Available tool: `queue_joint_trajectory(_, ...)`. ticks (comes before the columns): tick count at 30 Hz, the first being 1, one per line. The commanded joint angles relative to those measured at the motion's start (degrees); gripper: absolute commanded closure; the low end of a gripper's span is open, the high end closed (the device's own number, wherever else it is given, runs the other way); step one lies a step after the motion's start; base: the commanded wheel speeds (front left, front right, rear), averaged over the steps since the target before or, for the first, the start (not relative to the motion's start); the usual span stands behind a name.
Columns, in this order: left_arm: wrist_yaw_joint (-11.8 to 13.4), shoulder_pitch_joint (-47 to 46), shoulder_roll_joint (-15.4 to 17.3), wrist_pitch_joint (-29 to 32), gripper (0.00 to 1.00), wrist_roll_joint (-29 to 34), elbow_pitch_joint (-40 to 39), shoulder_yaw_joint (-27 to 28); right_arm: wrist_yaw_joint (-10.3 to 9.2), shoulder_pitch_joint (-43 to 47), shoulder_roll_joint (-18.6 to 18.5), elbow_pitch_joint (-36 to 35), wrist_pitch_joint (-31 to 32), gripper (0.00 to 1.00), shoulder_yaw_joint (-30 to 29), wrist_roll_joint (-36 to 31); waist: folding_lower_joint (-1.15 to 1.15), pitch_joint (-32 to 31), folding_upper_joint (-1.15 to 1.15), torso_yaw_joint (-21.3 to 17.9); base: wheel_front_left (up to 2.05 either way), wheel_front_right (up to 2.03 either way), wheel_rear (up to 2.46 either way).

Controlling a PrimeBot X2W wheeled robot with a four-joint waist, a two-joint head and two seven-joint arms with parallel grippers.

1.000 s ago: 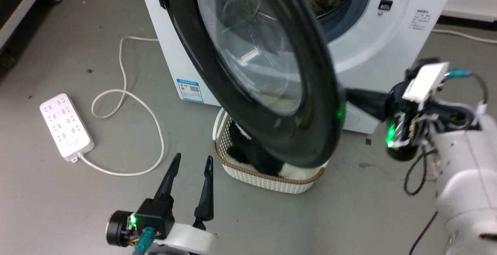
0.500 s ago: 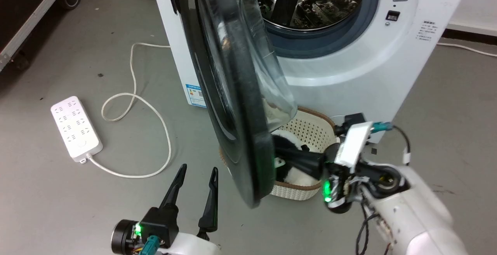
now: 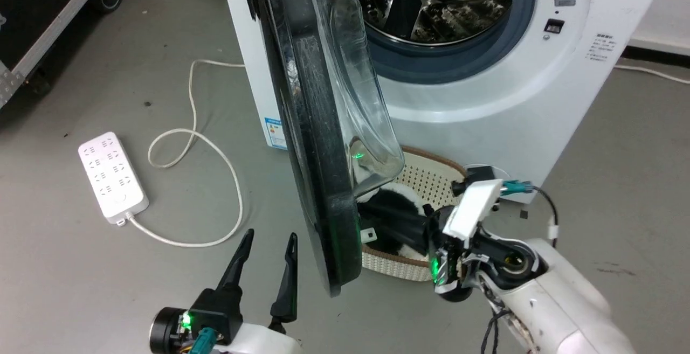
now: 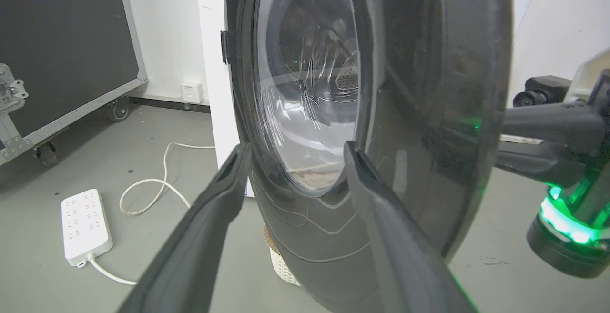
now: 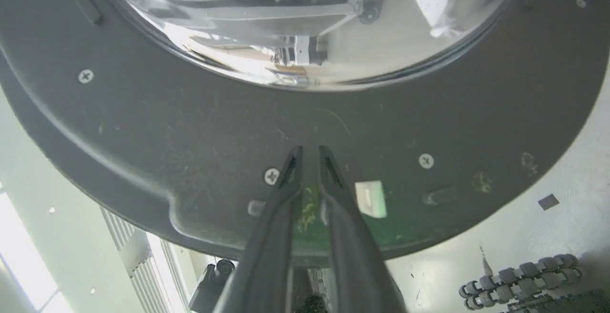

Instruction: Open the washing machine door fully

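The washing machine [image 3: 485,106] is a white front-loader with its steel drum [image 3: 431,4] exposed. The washing machine door [image 3: 312,154] stands swung out, edge-on in the head view, its clear glass bowl [image 3: 350,90] facing the drum. My right gripper [image 3: 372,215] reaches left over the basket, and its fingers lie close together with the tips against the door's black inner face [image 5: 190,127], low on the rim. In the right wrist view the right gripper [image 5: 310,150] holds nothing. My left gripper [image 3: 268,235] stands open on the door's outer side [image 4: 419,113], apart from it; the left gripper [image 4: 298,147] is empty.
A cream woven basket [image 3: 431,176] with black and white cloth sits on the floor under the door. A white power strip [image 3: 113,176] and its looping cable [image 3: 215,154] lie at the left. A black wheeled case [image 4: 57,41] stands at the far left.
The door has swung wider, from facing the head camera to edge-on. My right gripper has followed it leftward, staying on its inner side. The head view has shifted. The left gripper stays put.
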Motion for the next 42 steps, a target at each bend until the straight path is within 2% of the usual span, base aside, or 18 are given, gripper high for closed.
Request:
queue_joint_trajectory(1,-0.07,0.98,0.09,-0.30,0.00,-0.09,0.19,0.48,0.06,-0.58,-0.99,-0.48,-1.07,0.00,-0.03,-0.20,0.00,-0.55,0.00,-0.50,0.00,0.00,0.00)
queue_joint_trajectory(4,-0.21,1.40,0.09,-0.30,0.00,-0.02,0.28,1.52,0.06,-0.29,-3.77,-3.07,-6.06,0.00,-0.56,-2.06,0.00,-1.79,0.00,-1.67,0.00,0.00,0.00)
queue_joint_trajectory(7,-0.65,1.83,0.17,-0.30,0.00,-0.10,0.29,2.73,0.06,1.11,-8.00,-7.94,-14.43,0.00,-0.37,-8.38,0.00,-3.36,0.00,-3.13,0.00,0.00,0.00)
queue_joint_trajectory(14,-1.68,3.14,0.73,-0.30,0.00,-0.81,0.13,6.20,0.06,7.73,-18.45,-20.69,-36.91,0.00,1.03,-30.83,0.00,-6.37,0.00,-7.40,0.00,0.00,0.00)
queue_joint_trajectory(17,-2.24,3.77,0.87,-0.30,0.00,-1.00,-0.26,7.30,0.06,11.14,-21.34,-21.91,-45.00,0.00,-0.35,-41.77,0.00,-6.95,0.00,-9.22,0.00,0.00,0.00)
queue_joint_trajectory(19,-2.54,4.28,0.98,-0.30,0.00,-1.18,-0.58,8.15,0.06,13.63,-21.81,-21.71,-47.24,0.00,-2.82,-49.68,0.00,-7.13,0.00,-10.49,0.00,0.00,0.00)
queue_joint_trajectory(21,-2.81,4.79,1.00,-0.30,0.00,-1.24,-0.81,8.84,0.06,16.53,-21.11,-21.74,-48.23,0.00,-6.77,-58.86,0.00,-7.25,0.00,-11.47,0.00,0.00,0.00)
queue_joint_trajectory(23,-2.95,5.36,0.98,-0.30,0.00,-1.13,-1.09,9.25,0.06,20.25,-18.67,-22.68,-48.59,0.00,-12.46,-67.33,0.00,-7.20,0.00,-12.25,0.00,0.00,0.00)
queue_joint_trajectory(27,-3.32,5.94,0.93,-0.30,0.00,-0.88,-1.49,9.67,0.06,28.90,-11.16,-28.31,-48.77,0.00,-23.25,-83.03,0.00,-6.79,0.00,-13.00,0.00,0.00,0.00)
queue_joint_trajectory(31,-3.62,5.95,0.85,-0.30,0.00,-0.59,-1.32,9.69,0.06,36.81,-3.59,-34.88,-48.79,0.00,-30.58,-93.93,0.00,-6.39,0.00,-12.94,0.00,0.00,0.00)
queue_joint_trajectory(35,-3.61,6.31,0.74,-0.30,0.00,-0.24,-0.59,9.50,0.06,41.62,-0.41,-38.09,-48.40,0.00,-33.46,-99.77,0.00,-6.31,0.00,-12.76,0.00,0.00,0.00)
queue_joint_trajectory(42,-2.88,6.71,0.77,-0.30,0.00,1.98,0.47,8.91,0.06,43.92,0.68,-39.97,-47.67,0.00,-34.12,-100.72,0.00,-6.28,0.00,-12.64,0.00,0.00,0.00)
